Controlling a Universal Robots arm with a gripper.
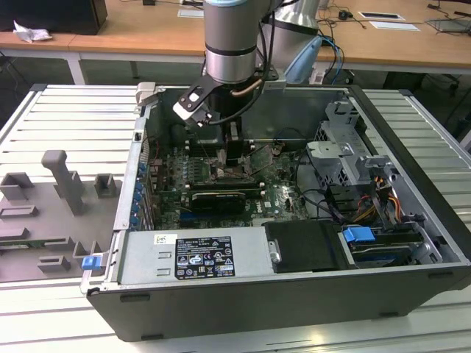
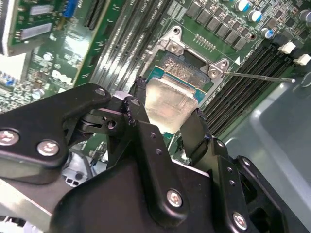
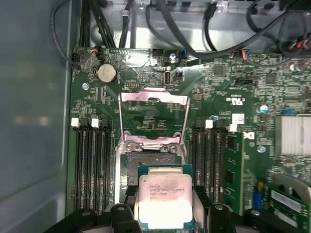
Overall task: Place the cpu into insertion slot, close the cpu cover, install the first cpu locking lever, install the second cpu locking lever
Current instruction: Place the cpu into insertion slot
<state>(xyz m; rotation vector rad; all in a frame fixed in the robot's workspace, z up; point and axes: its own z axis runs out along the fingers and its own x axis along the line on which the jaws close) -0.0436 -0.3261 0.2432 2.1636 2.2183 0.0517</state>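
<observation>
In both wrist views my gripper (image 2: pixel 166 115) (image 3: pixel 165 216) is shut on the cpu (image 2: pixel 167 99) (image 3: pixel 163 196), a flat silvery-grey square chip held by two opposite edges between the black fingers (image 2: pixel 137 104). The chip hangs level, just above the insertion slot (image 3: pixel 146 165) (image 2: pixel 187 65) and partly over it. The slot is a dark square socket with a silvery rim. The cpu cover (image 3: pixel 153 98), a thin metal frame, stands flipped open behind the socket. A thin wire locking lever (image 2: pixel 257 76) juts out sideways. In the exterior view the gripper (image 1: pixel 232 158) sits low over the motherboard (image 1: pixel 280 195).
Long black memory slots (image 3: pixel 90 165) (image 3: pixel 206 165) flank the socket on both sides. A black expansion card (image 1: pixel 217 198) lies in front of the gripper. Drive cages and cables (image 1: pixel 346 162) fill the case on the exterior view's right. A grey fixture tray (image 1: pixel 51 213) sits left of the case.
</observation>
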